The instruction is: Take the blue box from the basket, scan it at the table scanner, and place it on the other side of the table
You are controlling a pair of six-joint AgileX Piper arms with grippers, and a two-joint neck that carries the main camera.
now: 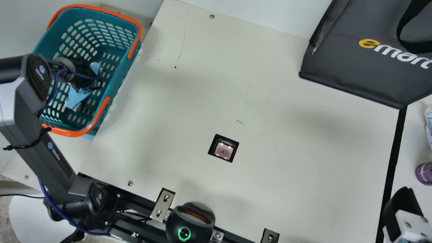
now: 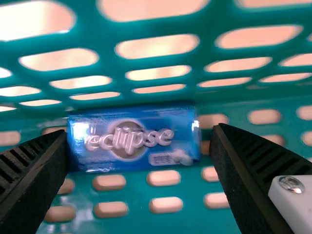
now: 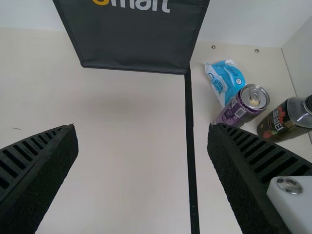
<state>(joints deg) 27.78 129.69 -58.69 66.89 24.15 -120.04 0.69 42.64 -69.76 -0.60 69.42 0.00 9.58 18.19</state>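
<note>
Inside the basket [image 1: 120,79], the box [image 2: 131,139] lies between the left arm [image 1: 55,152]'s wide jaws, long axis spanning them; the right arm [image 1: 410,222]'s, also wide, are farther from the basket.

Bright, diffuse light lays soft shadows on the table [image 1: 287,168], and the scanner [image 1: 223,151] glows.

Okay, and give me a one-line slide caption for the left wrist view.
The blue box in the teal basket, framed by the open fingers of the left tool.
</note>
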